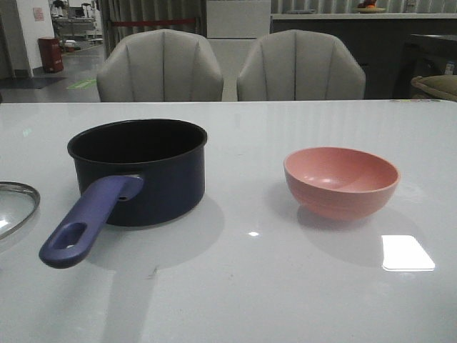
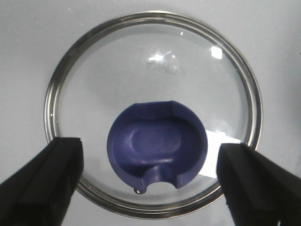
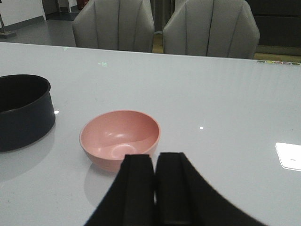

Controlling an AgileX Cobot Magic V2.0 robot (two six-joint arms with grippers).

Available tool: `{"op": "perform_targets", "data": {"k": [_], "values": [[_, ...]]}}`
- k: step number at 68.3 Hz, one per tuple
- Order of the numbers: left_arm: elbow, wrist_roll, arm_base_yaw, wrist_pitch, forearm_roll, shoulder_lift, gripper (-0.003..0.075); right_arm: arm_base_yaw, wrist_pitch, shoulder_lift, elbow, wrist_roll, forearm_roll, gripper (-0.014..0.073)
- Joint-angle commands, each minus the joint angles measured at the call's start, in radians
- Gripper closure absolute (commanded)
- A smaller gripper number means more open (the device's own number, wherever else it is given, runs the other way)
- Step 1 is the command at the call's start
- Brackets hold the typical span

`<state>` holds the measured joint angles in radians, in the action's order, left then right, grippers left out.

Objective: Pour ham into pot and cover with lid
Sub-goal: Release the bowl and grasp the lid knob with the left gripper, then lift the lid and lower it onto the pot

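Note:
The dark navy pot stands left of centre on the white table, its blue-purple handle pointing toward me. The glass lid lies flat at the far left edge of the front view. My left gripper hovers open right over the lid, one finger on each side of its blue knob, touching nothing. My right gripper is shut and empty, well back from the pink bowl. The ham is hidden: none shows in the bowl, and the pot's black inside is too dark to read.
Two grey chairs stand behind the table's far edge. A bright patch of reflected light lies on the tabletop to the right of the bowl. Neither arm shows in the front view.

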<state>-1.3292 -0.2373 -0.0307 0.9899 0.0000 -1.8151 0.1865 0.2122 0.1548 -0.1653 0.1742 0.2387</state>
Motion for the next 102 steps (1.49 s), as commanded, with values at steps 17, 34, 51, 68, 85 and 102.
{"op": "perform_targets", "data": {"k": [17, 34, 51, 68, 85, 102], "values": [[-0.029, 0.028, -0.001, -0.029, -0.036, -0.015, 0.0114, 0.001, -0.087, 0.009, -0.029, 0.012, 0.001, 0.0435], [-0.031, 0.043, -0.001, -0.037, -0.057, -0.057, 0.0125, 0.001, -0.087, 0.009, -0.029, 0.012, 0.001, 0.0435], [-0.033, 0.043, -0.001, -0.051, -0.057, -0.059, 0.0346, 0.001, -0.087, 0.009, -0.029, 0.012, 0.001, 0.0435], [-0.033, 0.043, -0.001, -0.058, -0.057, -0.059, 0.0409, 0.001, -0.087, 0.009, -0.029, 0.012, 0.001, 0.0435], [-0.047, 0.045, -0.001, -0.059, -0.057, -0.032, 0.0409, 0.001, -0.087, 0.009, -0.029, 0.012, 0.001, 0.0435], [-0.102, 0.074, -0.001, -0.037, -0.057, 0.041, 0.0409, 0.001, -0.087, 0.009, -0.029, 0.012, 0.001, 0.0435]]}}
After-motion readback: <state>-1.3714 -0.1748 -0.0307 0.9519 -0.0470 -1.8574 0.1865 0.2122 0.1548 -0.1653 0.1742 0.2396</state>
